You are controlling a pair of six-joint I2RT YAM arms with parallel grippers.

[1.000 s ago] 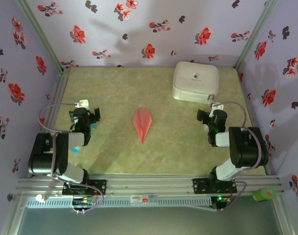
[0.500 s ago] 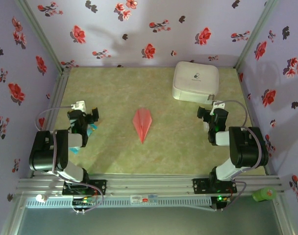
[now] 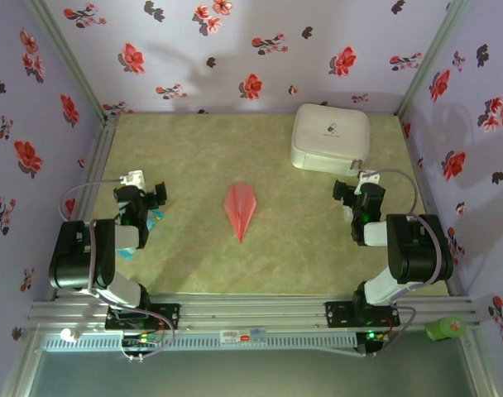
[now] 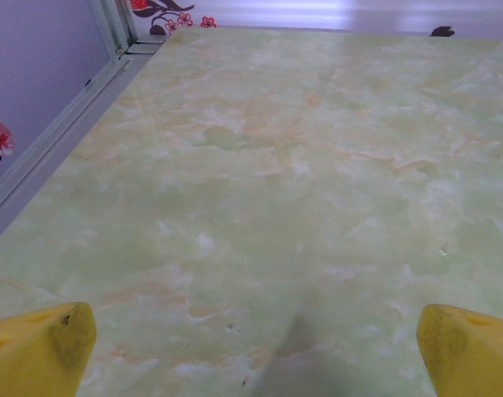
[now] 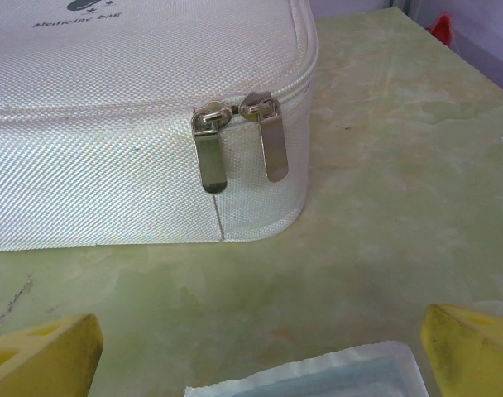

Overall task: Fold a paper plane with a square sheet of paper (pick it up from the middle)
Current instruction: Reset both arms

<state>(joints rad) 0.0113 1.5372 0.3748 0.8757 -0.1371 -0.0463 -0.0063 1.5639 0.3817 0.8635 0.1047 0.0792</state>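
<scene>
The salmon-red paper lies flat in the middle of the table, folded into a slim pointed paper plane (image 3: 241, 210) with a centre crease, its tip toward the near edge. My left gripper (image 3: 141, 192) rests well to its left, jaws wide and open over bare table (image 4: 260, 207), with yellow fingertips (image 4: 36, 347) in the bottom corners of the left wrist view. My right gripper (image 3: 359, 193) sits well to the plane's right, open, facing the white case (image 5: 111, 124); nothing lies between its yellow fingertips (image 5: 475, 347).
The white rounded-square case (image 3: 330, 136) stands at the back right, its two metal zipper pulls (image 5: 235, 141) close in front of my right gripper. A pale blue-white piece (image 5: 309, 376) shows at that view's bottom edge. Flowered walls and a metal rail (image 4: 61, 141) enclose the table.
The left wrist has shifted slightly left, and the right wrist has edged slightly toward the case. The plane has not moved.
</scene>
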